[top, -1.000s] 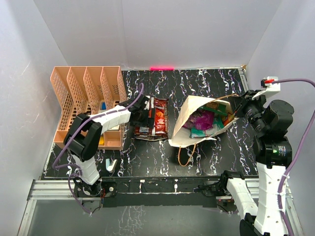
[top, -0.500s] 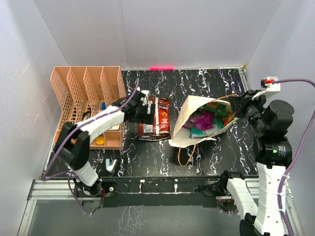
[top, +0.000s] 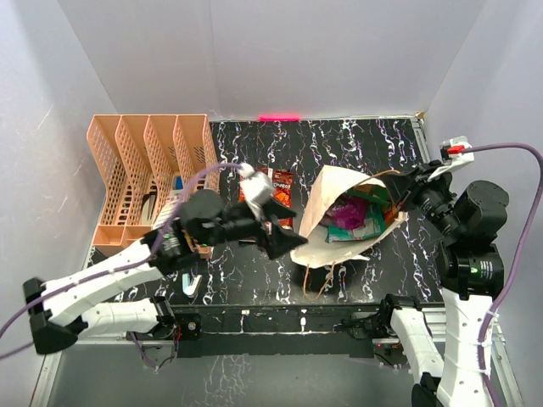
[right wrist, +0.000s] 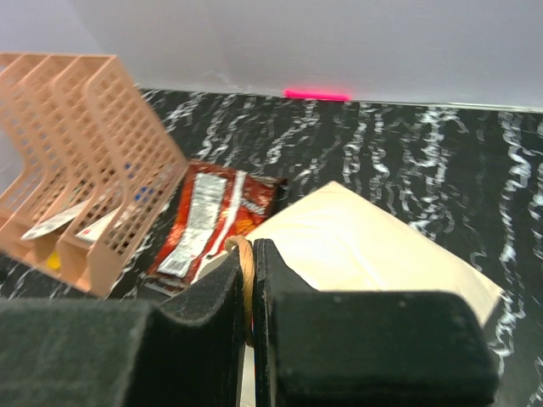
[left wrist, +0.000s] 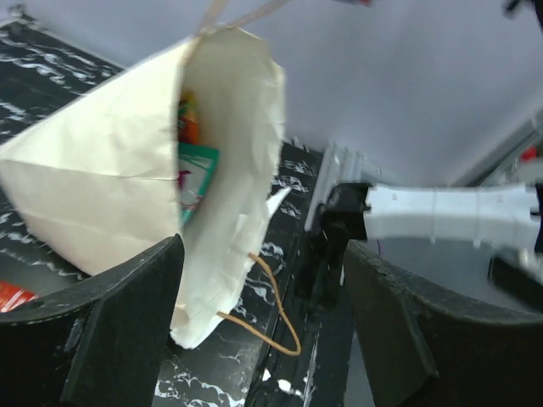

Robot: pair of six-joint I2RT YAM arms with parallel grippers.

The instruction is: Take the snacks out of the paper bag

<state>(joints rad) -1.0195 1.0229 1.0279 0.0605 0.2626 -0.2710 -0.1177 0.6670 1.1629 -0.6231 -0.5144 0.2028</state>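
The cream paper bag point(top: 316, 233) lies tilted on the black table, its mouth open upward. Inside it show a purple packet point(top: 344, 210) and a light green one point(top: 363, 227). My right gripper point(top: 399, 192) is shut on the bag's brown cord handle point(right wrist: 246, 270) and holds that side up. A red packet point(top: 277, 186) lies on the table left of the bag, and also shows in the right wrist view point(right wrist: 212, 222). My left gripper point(top: 284, 240) is open and empty, just left of the bag. In the left wrist view the bag point(left wrist: 110, 178) shows green and orange packets point(left wrist: 195, 182) in its mouth.
A peach lattice file rack point(top: 148, 165) stands at the back left with small stationery pieces in it. A small white piece point(top: 192, 284) lies near the table's front left. The bag's other cord handle point(top: 322, 275) trails toward the front edge.
My left gripper has let go of the red packet, left it on the table, and swung right toward the bag. The right gripper still holds the handle, and the bag has shifted slightly.
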